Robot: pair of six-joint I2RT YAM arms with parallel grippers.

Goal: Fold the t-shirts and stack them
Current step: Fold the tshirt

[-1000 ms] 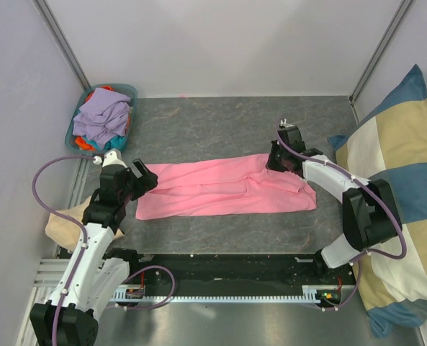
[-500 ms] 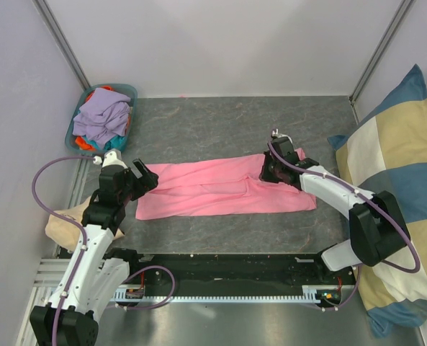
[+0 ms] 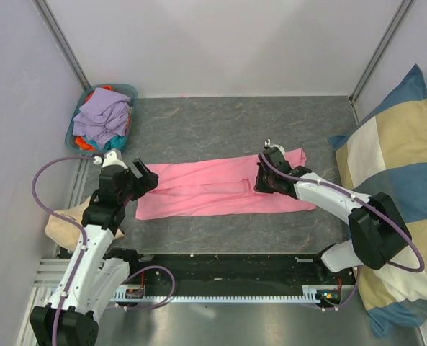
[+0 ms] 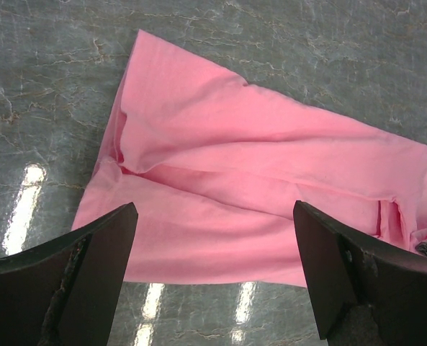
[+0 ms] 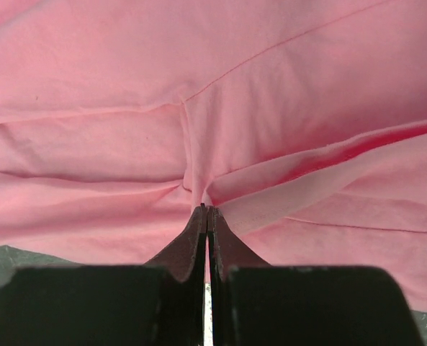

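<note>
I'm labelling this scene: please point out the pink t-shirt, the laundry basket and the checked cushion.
pink t-shirt (image 3: pixel 206 191), top view, middle of the cloth
laundry basket (image 3: pixel 133 95), top view, far right rim
checked cushion (image 3: pixel 393 151), top view, cream patch

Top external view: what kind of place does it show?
Probably a robot test cell, not a home: plain panel walls with metal posts enclose a grey table, two arms are bolted at its edge, and a basket holds t-shirts.

A shirt (image 3: pixel 213 191) lies across mid-table (image 3: pixel 220 122), left hand (image 3: pixel 144 176) at its left end, right hand (image 3: pixel 263 182) on its right part, basket (image 3: pixel 129 91) of shirts (image 3: pixel 101 115) back-left, cushion (image 3: pixel 400 166) right.
</note>
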